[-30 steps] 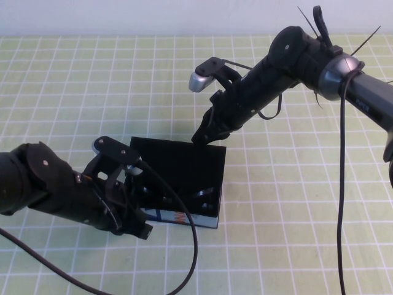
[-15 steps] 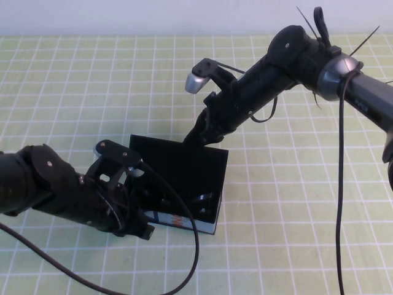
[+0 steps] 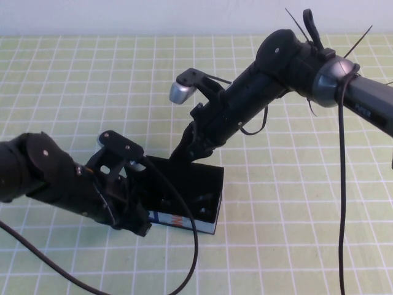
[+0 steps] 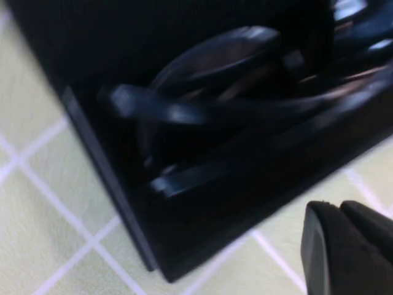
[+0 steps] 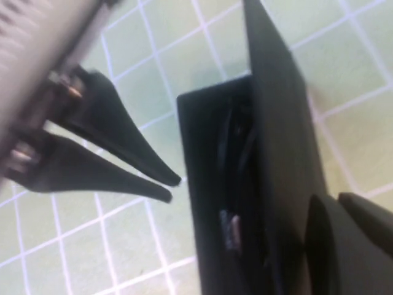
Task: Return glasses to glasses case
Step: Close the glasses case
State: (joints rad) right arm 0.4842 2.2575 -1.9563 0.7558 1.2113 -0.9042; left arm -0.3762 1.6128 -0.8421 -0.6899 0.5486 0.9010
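No legible text, brand, number or sign is found in any of the views. A dark blue and orange print is seen on the light-blue front side of the glasses case (image 3: 184, 220), in the lower middle of the high view, but it is partly covered by the left arm and a cable, and no letters can be made out in it. Faint markings are carried on the grey sleeve of the right arm at the right edge of the high view, yet they are too small to be read. Nothing readable is shown in the two wrist views.
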